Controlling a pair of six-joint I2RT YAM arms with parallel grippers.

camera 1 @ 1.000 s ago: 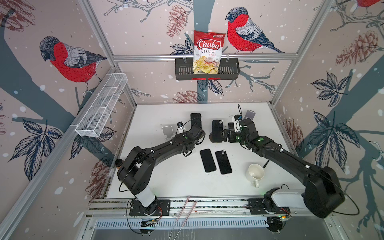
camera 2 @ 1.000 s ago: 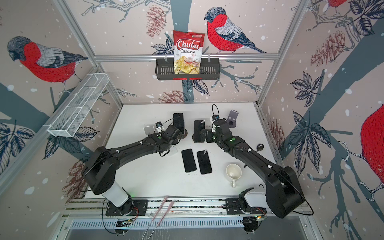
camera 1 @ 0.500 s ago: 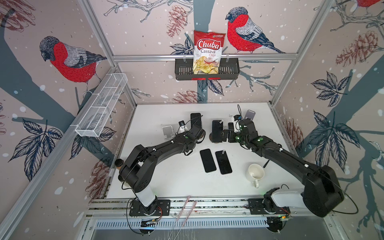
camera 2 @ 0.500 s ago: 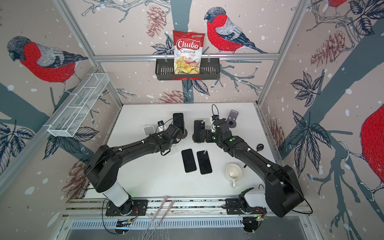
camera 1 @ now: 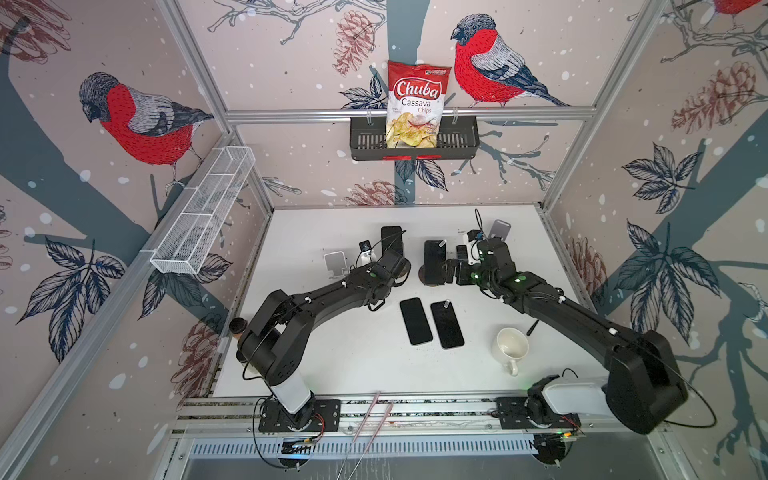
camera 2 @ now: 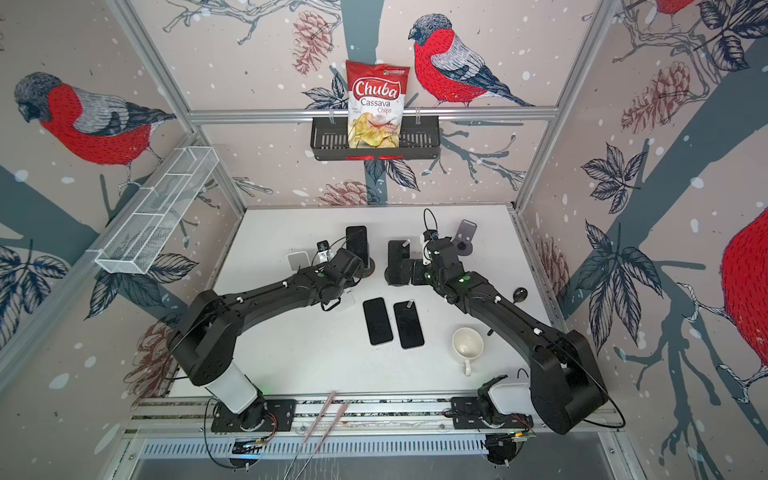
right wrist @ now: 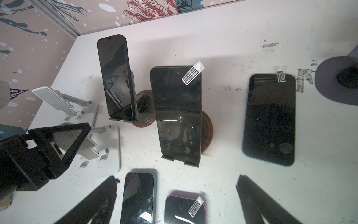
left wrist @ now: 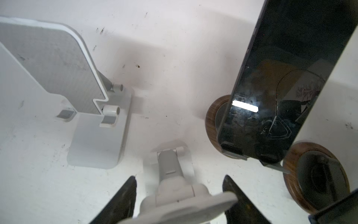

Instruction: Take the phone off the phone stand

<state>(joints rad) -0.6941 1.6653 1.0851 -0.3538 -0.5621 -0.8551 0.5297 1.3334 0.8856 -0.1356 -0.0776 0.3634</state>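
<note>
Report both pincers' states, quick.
Left pincer: closed on a white phone stand.
Right pincer: open, holding nothing.

A white mug (camera 1: pixel 510 345) stands empty on the tabletop (camera 1: pixel 357 357) near the front right; a red bag of chips (camera 1: pixel 417 104) sits upright in a black basket (camera 1: pixel 457 143) on the far wall; a white wire rack (camera 1: pixel 203 212) hangs on the left wall.

And the only words on show sit on the red-and-white chips bag (camera 1: pixel 417 106) standing in the black wall basket (camera 1: pixel 457 141): "Chuba", then "Cassava Chips". The small stickers on the phone screens are too fine to read.
</note>
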